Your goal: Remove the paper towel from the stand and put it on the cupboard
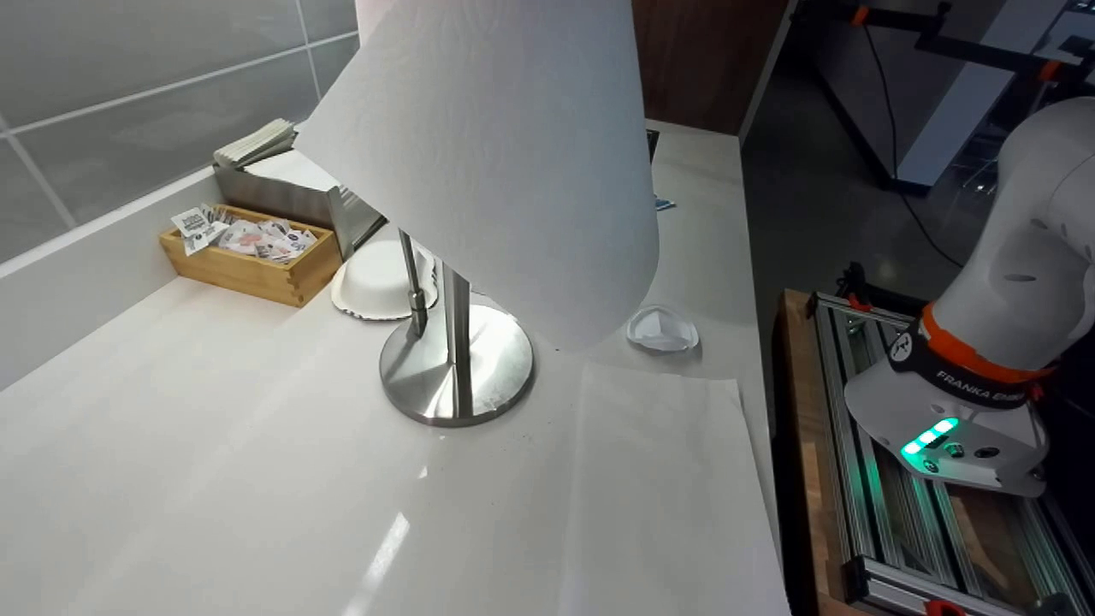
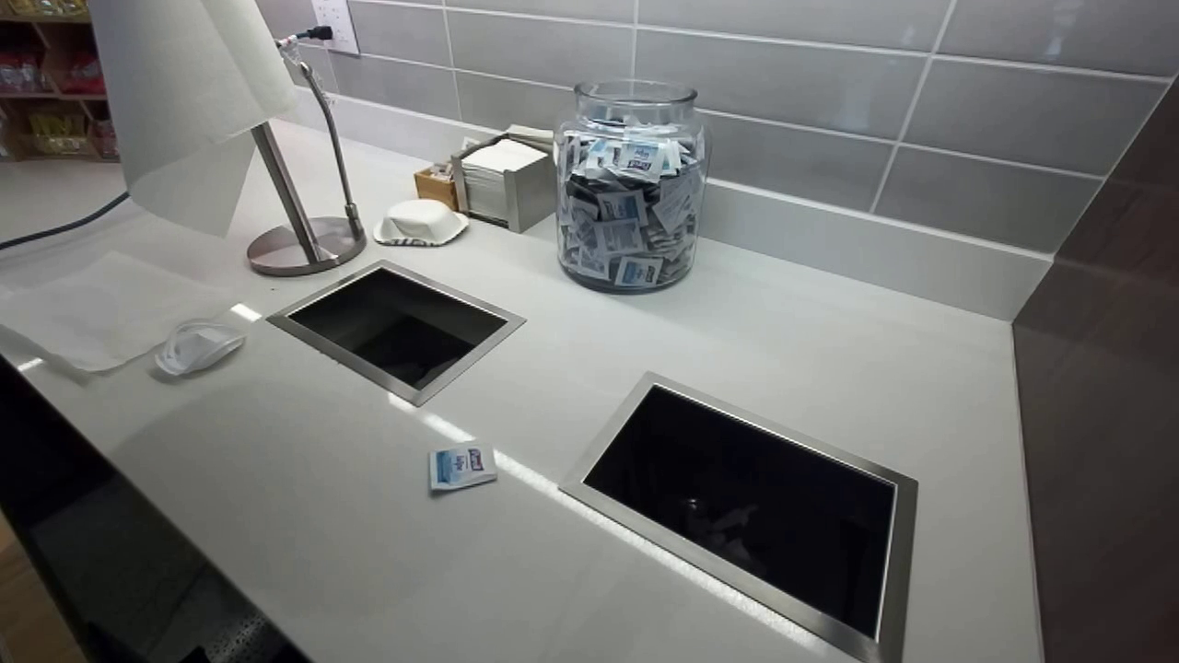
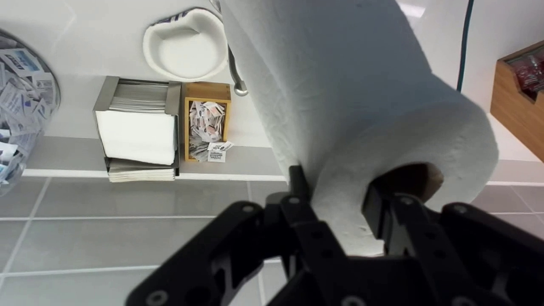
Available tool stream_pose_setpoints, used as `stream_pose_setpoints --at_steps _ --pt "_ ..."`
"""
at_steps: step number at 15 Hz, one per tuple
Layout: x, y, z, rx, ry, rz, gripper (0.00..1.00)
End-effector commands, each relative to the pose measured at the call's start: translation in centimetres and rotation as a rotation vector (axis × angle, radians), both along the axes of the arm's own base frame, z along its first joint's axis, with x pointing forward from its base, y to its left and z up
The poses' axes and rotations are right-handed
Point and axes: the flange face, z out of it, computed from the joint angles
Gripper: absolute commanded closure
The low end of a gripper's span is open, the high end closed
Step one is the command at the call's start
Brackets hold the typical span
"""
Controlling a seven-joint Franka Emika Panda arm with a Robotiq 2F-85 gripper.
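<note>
The paper towel [image 1: 513,171] is a thick white roll, raised and tilted above the stand, and it shows in an exterior view [image 2: 184,92] and the wrist view [image 3: 331,76]. The stand [image 1: 462,368] has its round base flat on the cupboard [image 1: 257,462], and its rod runs up under the roll; it also shows in an exterior view [image 2: 304,249]. Whether the rod is inside the core is hidden. My gripper [image 3: 335,187] grips the roll's end wall, one finger at the brown core hole, the other outside. In both exterior views my gripper is out of view. A sheet [image 1: 667,496] lies on the cupboard.
The cupboard top has two dark cut-outs [image 2: 396,331] [image 2: 746,506]. A white bowl [image 2: 419,224] stands beside the stand. Behind are a napkin holder [image 2: 505,184], a packet box [image 1: 248,257] and a glass jar [image 2: 631,184]. A clear plastic piece [image 1: 663,329] and a wipe packet [image 2: 462,467] lie in front.
</note>
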Motion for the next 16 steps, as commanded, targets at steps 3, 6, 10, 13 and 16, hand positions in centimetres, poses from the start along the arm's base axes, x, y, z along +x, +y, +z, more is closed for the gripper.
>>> stream_pose_setpoints --at_steps 3,6,10,13,16 --pt "-2.2 1.5 2.9 -0.052 -0.055 -0.012 0.89" --pt "-2.8 1.8 4.1 -0.083 -0.084 -0.024 0.89" --pt "-3.6 2.5 5.3 -0.118 -0.107 -0.04 0.89" --pt "-4.2 3.2 6.2 -0.135 -0.109 -0.049 0.89" --pt "-5.0 3.8 7.3 -0.155 -0.123 -0.056 0.89"
